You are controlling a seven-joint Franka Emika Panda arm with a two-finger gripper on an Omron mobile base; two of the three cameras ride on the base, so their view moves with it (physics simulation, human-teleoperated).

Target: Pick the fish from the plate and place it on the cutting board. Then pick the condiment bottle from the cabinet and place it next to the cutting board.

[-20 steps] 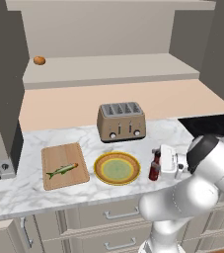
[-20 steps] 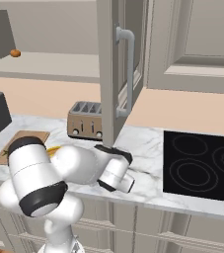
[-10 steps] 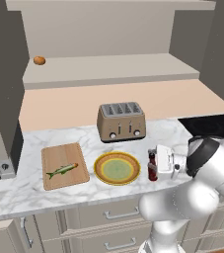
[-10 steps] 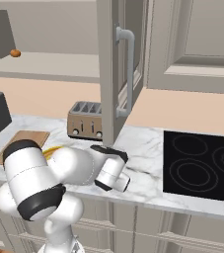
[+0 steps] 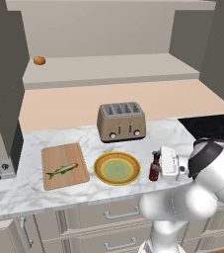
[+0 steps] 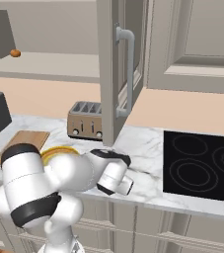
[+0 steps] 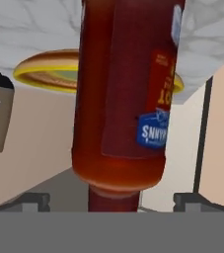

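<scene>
Gripper [image 5: 159, 165] is open around the condiment bottle [image 5: 154, 168] upright on the marble counter [image 5: 15, 190], just right of the plate [image 5: 116, 168]; fish [image 5: 62, 170] is lying on the cutting board [image 5: 64, 165], so step two is closing; next, by my reading: backing away, though the plate is sitting between bottle and board; bottle: glossy red-brown, narrow-necked; board: pale wood, rounded.

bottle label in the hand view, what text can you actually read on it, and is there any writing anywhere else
On the condiment bottle, blue patch of the label: roughly "SNNY", upside down and blurred, so uncertain.
On the condiment bottle, red label: yellow letters running sideways, too blurred to read.
On the toaster, the plate and the cutting board: no writing visible.
</scene>
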